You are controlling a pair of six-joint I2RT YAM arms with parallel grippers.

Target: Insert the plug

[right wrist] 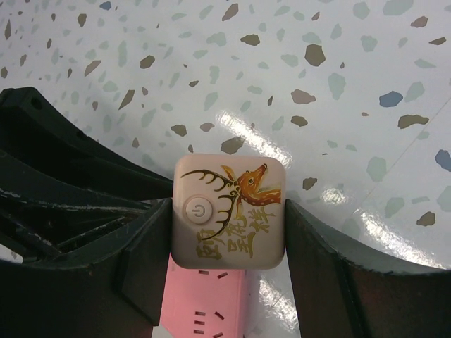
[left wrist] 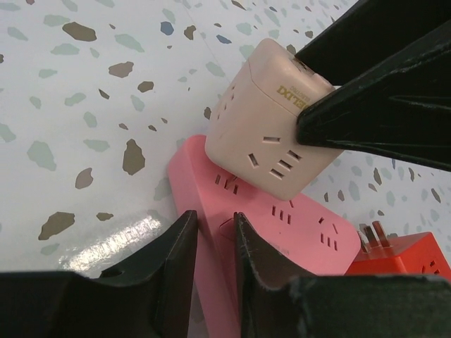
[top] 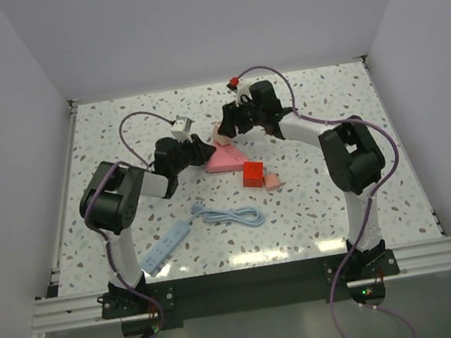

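My right gripper (right wrist: pixel 227 236) is clamped on the plug (right wrist: pixel 229 211), one finger on each side wall, with the printed deer and the power button facing the wrist camera. The plug hangs over one corner of the pink triangular strip (left wrist: pixel 310 232). It is tilted against the strip's socket face, and its lowest edge is touching that face or just above it.

My left gripper (left wrist: pixel 215 225) comes in from the opposite side of the strip. Its fingers are almost together, with a sliver of the strip's edge between them, so I read it as nipping the strip to steady it.

The pick-up and the carry are done. I judge the insertion is not, because the plug has yet to be levelled, lined up over a socket and pressed home.

The plug's prongs are on its hidden underside, and the socket beneath it is covered, so I cannot tell whether any pin has entered. Beyond the strip's far side sits a red cube (left wrist: pixel 405 257), cut off by the frame. Overhead, a small salmon block (top: pixel 272 181) lies just beside the red cube, too small to identify.
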